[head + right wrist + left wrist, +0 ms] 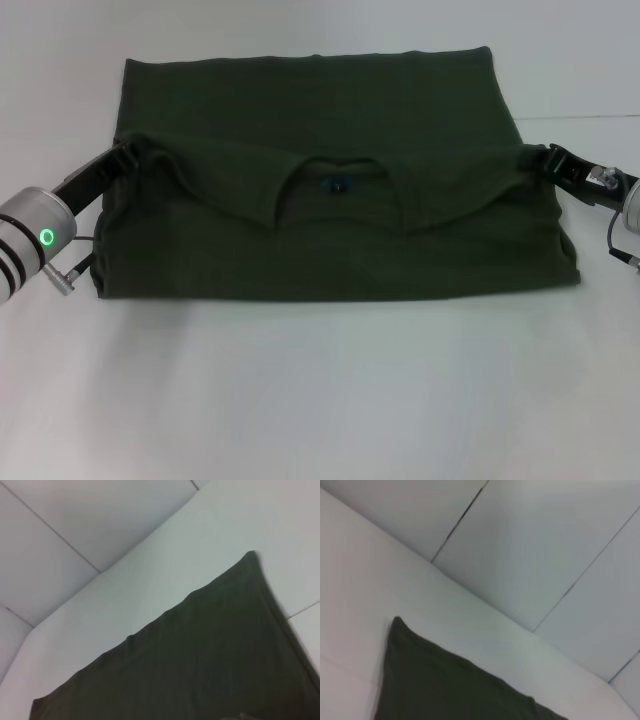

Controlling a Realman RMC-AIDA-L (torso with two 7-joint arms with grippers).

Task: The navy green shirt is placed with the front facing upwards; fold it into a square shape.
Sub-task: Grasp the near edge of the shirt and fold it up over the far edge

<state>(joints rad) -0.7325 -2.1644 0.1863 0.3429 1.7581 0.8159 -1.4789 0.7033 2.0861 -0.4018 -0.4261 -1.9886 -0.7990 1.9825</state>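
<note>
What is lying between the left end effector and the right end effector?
In the head view, the navy green shirt spans between the left end effector and the right end effector, its neck label near the middle.

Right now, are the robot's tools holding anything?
Yes: the shirt. The left tool pinches its left edge, the right tool its right edge, at the folded-over layer's ends.

One navy green shirt; apparently two grippers.

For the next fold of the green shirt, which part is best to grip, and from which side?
Probably the two ends of the folded-over collar edge of the shirt, each taken from the outside. There the left end effector and right end effector already meet the cloth, and the edge dips and curves around the neck opening.
</note>
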